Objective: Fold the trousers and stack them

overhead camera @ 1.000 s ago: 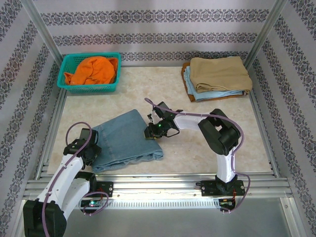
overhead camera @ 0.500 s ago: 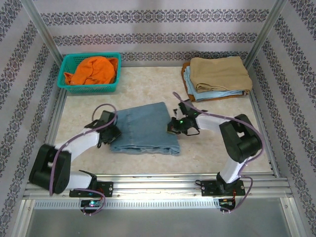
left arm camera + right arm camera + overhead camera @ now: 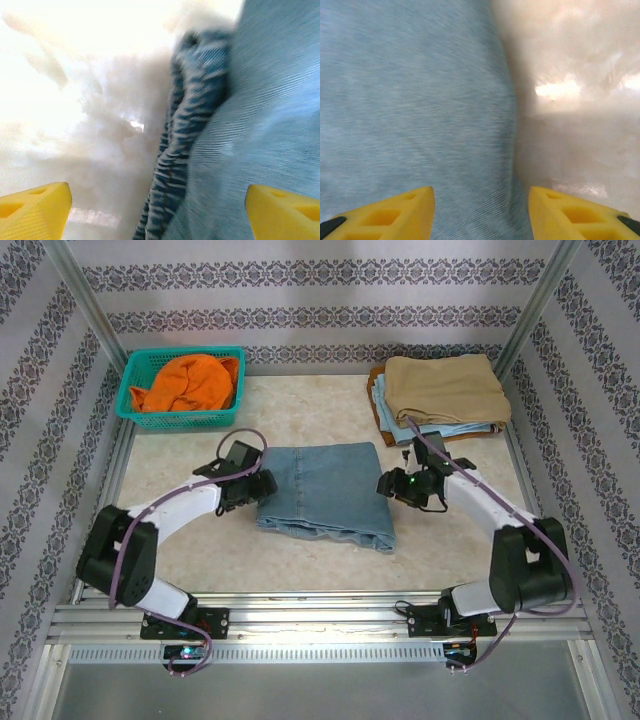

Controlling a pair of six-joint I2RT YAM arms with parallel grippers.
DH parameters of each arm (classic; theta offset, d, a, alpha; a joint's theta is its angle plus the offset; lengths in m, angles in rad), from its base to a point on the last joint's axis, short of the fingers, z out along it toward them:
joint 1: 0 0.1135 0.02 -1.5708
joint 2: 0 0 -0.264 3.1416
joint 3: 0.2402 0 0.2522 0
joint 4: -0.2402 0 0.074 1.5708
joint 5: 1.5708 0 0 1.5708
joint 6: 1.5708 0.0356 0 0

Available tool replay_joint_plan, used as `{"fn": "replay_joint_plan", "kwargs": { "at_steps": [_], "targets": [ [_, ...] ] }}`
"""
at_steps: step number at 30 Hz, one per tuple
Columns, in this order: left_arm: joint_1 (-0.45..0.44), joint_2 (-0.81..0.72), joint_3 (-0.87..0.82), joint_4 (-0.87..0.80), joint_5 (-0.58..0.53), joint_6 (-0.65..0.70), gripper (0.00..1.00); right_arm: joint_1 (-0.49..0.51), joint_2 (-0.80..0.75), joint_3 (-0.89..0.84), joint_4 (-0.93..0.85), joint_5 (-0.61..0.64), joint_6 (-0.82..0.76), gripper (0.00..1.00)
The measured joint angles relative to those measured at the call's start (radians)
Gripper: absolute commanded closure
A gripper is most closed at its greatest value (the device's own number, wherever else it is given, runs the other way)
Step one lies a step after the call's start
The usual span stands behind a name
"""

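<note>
Faded light-blue denim jeans (image 3: pixel 325 490), folded into a rectangle, are lying flat on the beige marbled counter (image 3: pixel 300 410), directly between the two end effectors.

Left end effector (image 3: pixel 263 484) is sitting at the jeans' left edge, jaws standing wide. In the left wrist view its yellow fingertips (image 3: pixel 35 210) are straddling the bunched fold edge, with denim ahead-right of it and bare counter ahead-left. It isn't clamping cloth.

Right end effector (image 3: pixel 385 483) is sitting at the jeans' right edge, jaws parted and not pinching anything. The right wrist view is showing flat denim ahead-left of it and counter ahead-right.

Teal plastic mesh basket (image 3: pixel 180 417) holding a bright orange garment (image 3: pixel 190 380) is sitting well beyond the left end effector. A stack of folded tan and pale-blue garments (image 3: pixel 440 390) is sitting just beyond the right end effector.
</note>
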State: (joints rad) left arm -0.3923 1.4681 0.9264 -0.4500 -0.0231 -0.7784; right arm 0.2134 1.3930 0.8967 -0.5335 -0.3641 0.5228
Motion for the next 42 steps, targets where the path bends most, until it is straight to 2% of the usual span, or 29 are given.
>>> {"fn": "replay_joint_plan", "kwargs": {
  "at_steps": [3,6,11,16,20,22,25,29,33,39,42],
  "targets": [
    [-0.003,-0.089,0.095,-0.068,-0.044,0.047,0.13,0.053,-0.023,0.059,0.006,0.015,0.014,0.51],
    [-0.015,-0.125,0.138,-0.071,-0.040,0.072,0.15,0.113,0.037,0.097,0.047,0.011,0.037,0.53],
    [-0.069,-0.046,0.129,-0.068,0.016,0.100,0.15,0.149,0.206,0.101,0.074,0.013,0.055,0.53],
    [-0.097,0.039,0.127,-0.016,0.117,0.127,0.15,0.114,0.254,0.201,-0.028,0.138,0.026,0.56],
    [-0.097,0.137,0.132,0.037,0.179,0.147,0.17,0.073,0.317,0.400,-0.086,0.276,-0.040,0.73],
    [-0.089,0.182,0.121,0.064,0.200,0.152,0.19,0.058,0.393,0.523,-0.126,0.329,-0.075,0.83],
    [-0.059,0.196,0.075,0.117,0.224,0.163,0.22,0.046,0.541,0.695,-0.182,0.396,-0.130,0.90],
    [-0.016,0.182,0.020,0.192,0.282,0.166,0.24,0.046,0.700,0.832,-0.253,0.463,-0.187,0.87],
    [0.002,0.139,-0.048,0.268,0.320,0.166,0.24,0.046,0.813,0.941,-0.318,0.533,-0.230,0.71],
    [0.021,0.067,-0.121,0.282,0.332,0.169,0.23,0.046,0.945,1.105,-0.383,0.588,-0.266,0.65],
    [0.050,0.037,-0.156,0.279,0.343,0.169,0.23,0.046,1.008,1.173,-0.423,0.601,-0.269,0.68]
  ]
}}
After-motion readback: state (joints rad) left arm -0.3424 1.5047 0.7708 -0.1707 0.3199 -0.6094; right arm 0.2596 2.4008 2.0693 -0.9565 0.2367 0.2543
